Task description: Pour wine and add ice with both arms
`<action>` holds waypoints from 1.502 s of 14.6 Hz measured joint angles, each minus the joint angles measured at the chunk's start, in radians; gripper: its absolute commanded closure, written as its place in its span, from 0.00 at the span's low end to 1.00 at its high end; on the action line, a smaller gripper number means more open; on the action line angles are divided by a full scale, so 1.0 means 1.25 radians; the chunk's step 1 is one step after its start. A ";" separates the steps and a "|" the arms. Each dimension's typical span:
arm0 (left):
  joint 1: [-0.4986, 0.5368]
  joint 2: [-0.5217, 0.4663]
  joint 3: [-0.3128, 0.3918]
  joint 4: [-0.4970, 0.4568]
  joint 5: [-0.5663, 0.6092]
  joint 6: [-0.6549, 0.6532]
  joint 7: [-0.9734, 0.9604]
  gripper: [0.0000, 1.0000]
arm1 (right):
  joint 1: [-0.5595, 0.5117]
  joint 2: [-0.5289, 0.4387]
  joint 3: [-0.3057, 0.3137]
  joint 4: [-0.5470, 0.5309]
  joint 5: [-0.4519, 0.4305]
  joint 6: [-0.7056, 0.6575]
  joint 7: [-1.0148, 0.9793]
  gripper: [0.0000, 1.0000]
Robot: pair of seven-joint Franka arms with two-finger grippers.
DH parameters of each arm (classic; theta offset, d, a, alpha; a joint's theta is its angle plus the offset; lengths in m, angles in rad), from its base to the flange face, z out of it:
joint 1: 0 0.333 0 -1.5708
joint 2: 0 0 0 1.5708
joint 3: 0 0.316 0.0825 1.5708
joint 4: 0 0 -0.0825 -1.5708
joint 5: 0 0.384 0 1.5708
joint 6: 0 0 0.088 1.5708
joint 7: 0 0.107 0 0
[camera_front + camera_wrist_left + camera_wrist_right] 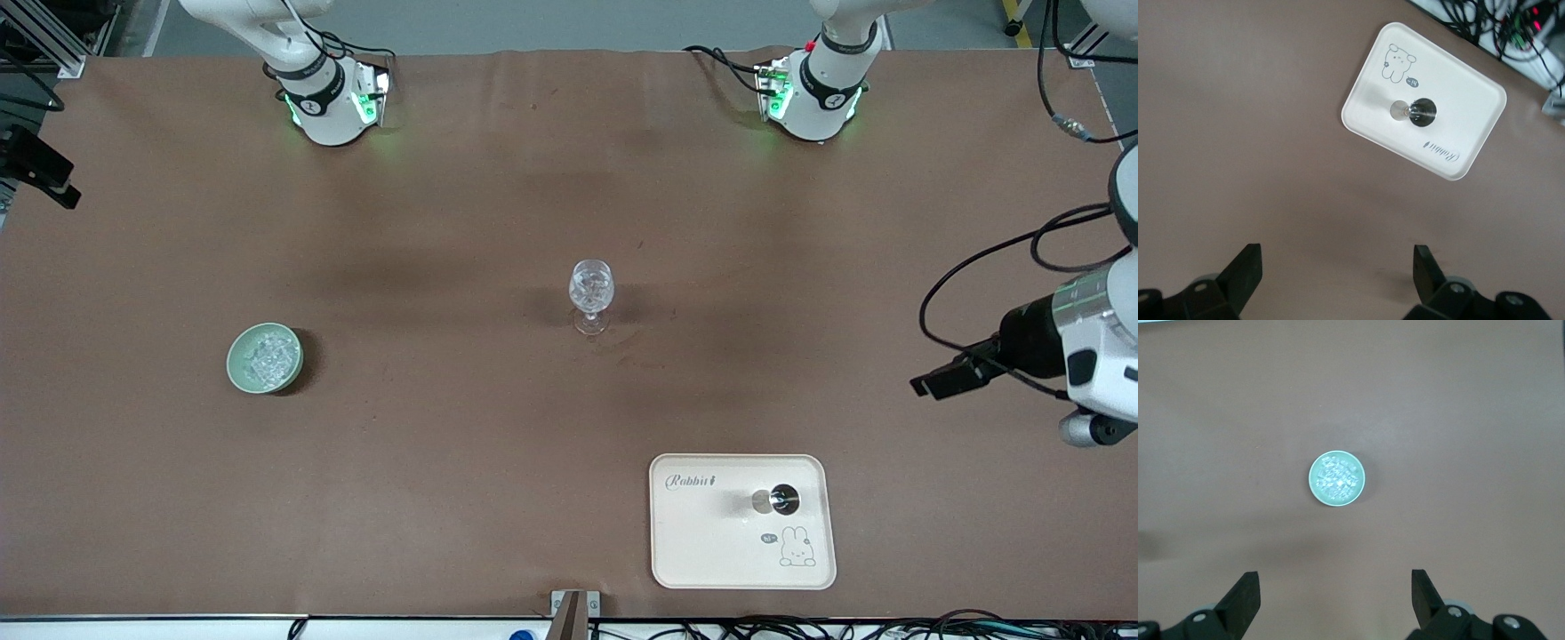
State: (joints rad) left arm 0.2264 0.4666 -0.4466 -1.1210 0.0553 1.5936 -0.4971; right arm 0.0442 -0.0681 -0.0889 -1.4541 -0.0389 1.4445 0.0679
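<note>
A clear wine glass (591,293) stands upright mid-table, with glittering clear chunks in its bowl. A green bowl (264,357) of ice (269,356) sits toward the right arm's end; it also shows in the right wrist view (1337,478). A dark stemmed glass, seen from above, stands on a cream rabbit tray (711,542) near the front camera, and both show in the left wrist view (1421,111). My left gripper (1336,257) is open and empty, high over the table beside the tray (1471,100), and shows at the edge of the front view (944,377). My right gripper (1333,580) is open and empty, high over the bowl.
A brown cloth covers the table (444,222). Both arm bases (333,102) stand along the table edge farthest from the front camera. Cables (1498,27) lie along the table edge by the tray.
</note>
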 measured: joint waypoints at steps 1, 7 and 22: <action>0.001 -0.016 0.000 -0.001 0.008 -0.004 0.059 0.00 | -0.019 0.000 -0.001 0.008 0.032 -0.012 -0.003 0.00; -0.107 -0.181 0.138 -0.092 0.011 -0.066 0.227 0.00 | -0.051 0.014 0.002 0.005 0.025 -0.024 -0.034 0.00; -0.233 -0.511 0.291 -0.481 -0.041 -0.012 0.253 0.00 | -0.029 0.023 0.011 -0.055 0.016 0.041 -0.112 0.00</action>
